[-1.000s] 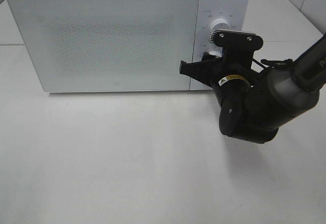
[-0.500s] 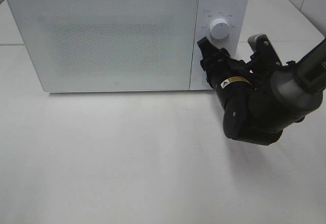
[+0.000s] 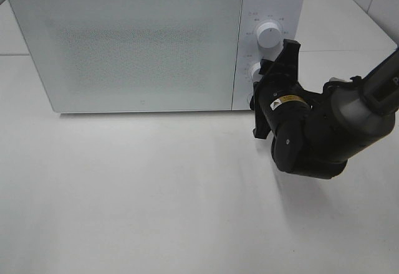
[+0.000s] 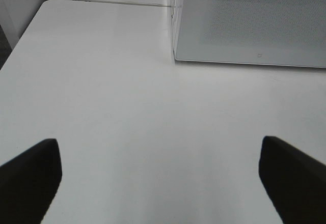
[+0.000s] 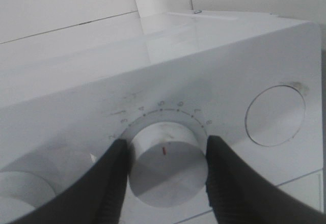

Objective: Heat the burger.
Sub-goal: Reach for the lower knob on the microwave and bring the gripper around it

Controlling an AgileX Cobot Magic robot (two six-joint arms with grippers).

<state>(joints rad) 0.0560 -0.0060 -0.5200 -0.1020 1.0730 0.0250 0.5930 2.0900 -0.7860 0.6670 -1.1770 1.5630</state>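
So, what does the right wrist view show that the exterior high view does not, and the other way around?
Only the right wrist view: the red mark and the numbers at the lower dial, with the right gripper shut on its two sides. Only the exterior high view: the microwave door, shut, and the right arm behind the gripper. Both: the control panel, the lower dial and the gripper.
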